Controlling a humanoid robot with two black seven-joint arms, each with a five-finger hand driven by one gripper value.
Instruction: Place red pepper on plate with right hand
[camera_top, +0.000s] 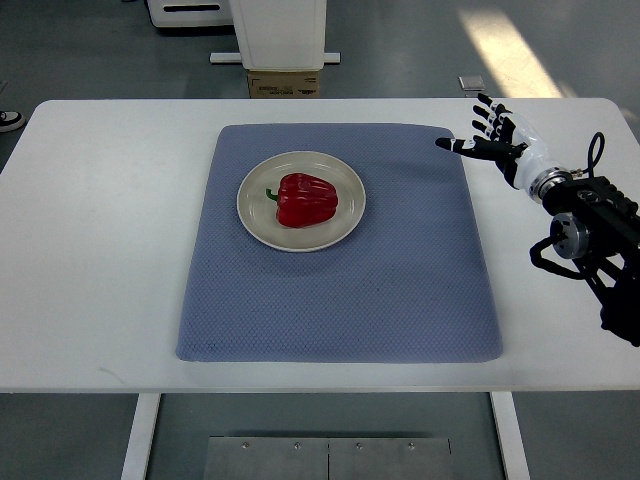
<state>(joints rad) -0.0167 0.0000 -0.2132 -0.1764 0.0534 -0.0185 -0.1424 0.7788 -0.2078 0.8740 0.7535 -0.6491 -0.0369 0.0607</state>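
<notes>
The right hand hangs over the bench's far right corner, its arm coming in from the right edge. The fingers are spread and relaxed, grasping nothing, with the thumb stretched toward the far right corner of the blue mat. The hand sits just off the mat's far right corner and well apart from the pepper.

The mat covers the middle of the white bench. In its far left part rests a round cream plate. The red pepper lies on its side in the middle of that plate, long axis running left to right, its green stem pointing toward the bench's left edge and its lobed bottom toward the right.

Beyond the bench's far edge, a cardboard box stands on the floor below a white unit.
</notes>
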